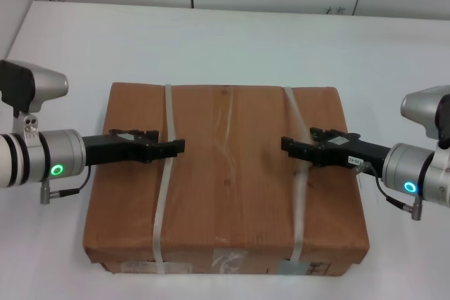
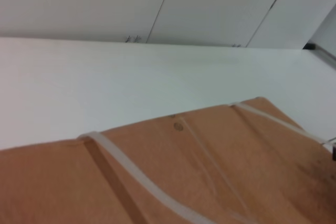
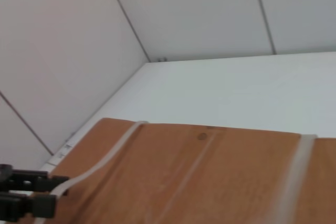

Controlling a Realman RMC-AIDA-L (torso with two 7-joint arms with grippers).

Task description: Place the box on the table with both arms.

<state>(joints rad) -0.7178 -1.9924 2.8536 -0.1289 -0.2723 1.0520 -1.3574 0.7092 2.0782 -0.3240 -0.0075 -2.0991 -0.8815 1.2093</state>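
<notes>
Head view: the box (image 1: 226,177) sits at centre, its near face with labels toward 6 o'clock, its long axis running 9 to 3. Two straps (image 1: 163,194) cross its top from 12 to 6. Whether it rests on the tabletop (image 1: 225,40) or hangs just above it cannot be told. The left tool (image 1: 172,147) reaches in from 9 o'clock, level, tip at the left strap. The right tool (image 1: 290,147) reaches in from 3 o'clock, level, tip at the right strap. Both lie over the box top, pointing at each other, well apart. Whether either is open or clamps a strap cannot be told. The arms are equally near, one per strap.

Left wrist view: box top (image 2: 210,171) and strap (image 2: 131,171) fill the lower part, bare tabletop (image 2: 105,77) beyond. Own fingers not shown.

Right wrist view: box top (image 3: 199,171), both straps, tabletop (image 3: 236,93) beyond. The left tool (image 3: 26,198) shows at the far strap (image 3: 100,163).

Judgement: the box is level; both tools should withdraw outward, along the long axis.
</notes>
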